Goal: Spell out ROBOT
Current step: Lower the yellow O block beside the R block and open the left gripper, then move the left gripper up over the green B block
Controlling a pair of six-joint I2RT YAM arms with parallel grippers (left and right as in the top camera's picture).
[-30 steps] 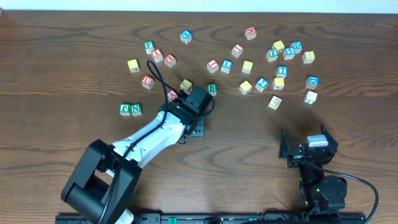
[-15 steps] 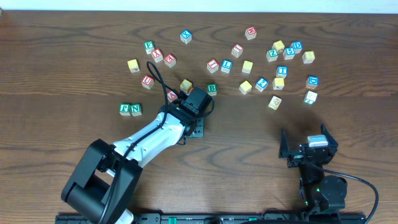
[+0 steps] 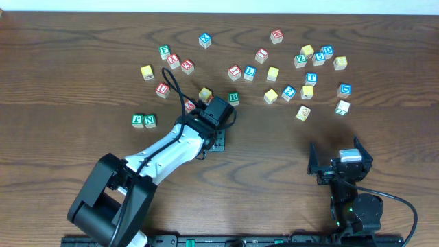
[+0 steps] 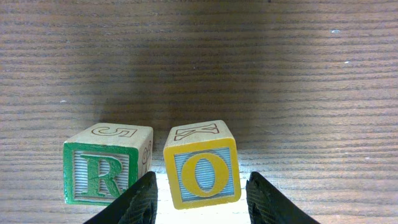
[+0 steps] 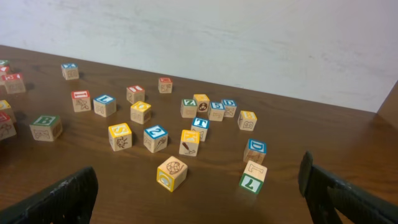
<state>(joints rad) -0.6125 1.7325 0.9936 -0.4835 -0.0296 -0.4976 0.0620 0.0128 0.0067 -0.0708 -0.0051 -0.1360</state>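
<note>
The green R cube (image 4: 99, 174) and the yellow O cube (image 4: 200, 171) sit side by side on the wood, a narrow gap between them. My left gripper (image 4: 201, 179) is open around the O cube, with a thin slit of light on each side of it. Overhead, that gripper (image 3: 204, 100) covers both the O cube (image 3: 205, 93) and the R cube (image 3: 190, 105). The green B cube (image 3: 233, 98) sits right of the gripper head. A blue T cube (image 3: 311, 78) lies in the far-right scatter. My right gripper (image 3: 339, 168) rests open and empty near the front edge.
Green F (image 3: 138, 120) and N (image 3: 150, 121) cubes sit left of my left arm. Red-lettered cubes (image 3: 173, 60) lie behind it. Several mixed cubes crowd the back right, with a green 7 cube (image 5: 252, 178) and a yellow-sided cube (image 5: 172, 173) nearest my right gripper.
My left jaws have spread slightly off the O cube. Both arms and all cubes keep their places in the overhead view.
</note>
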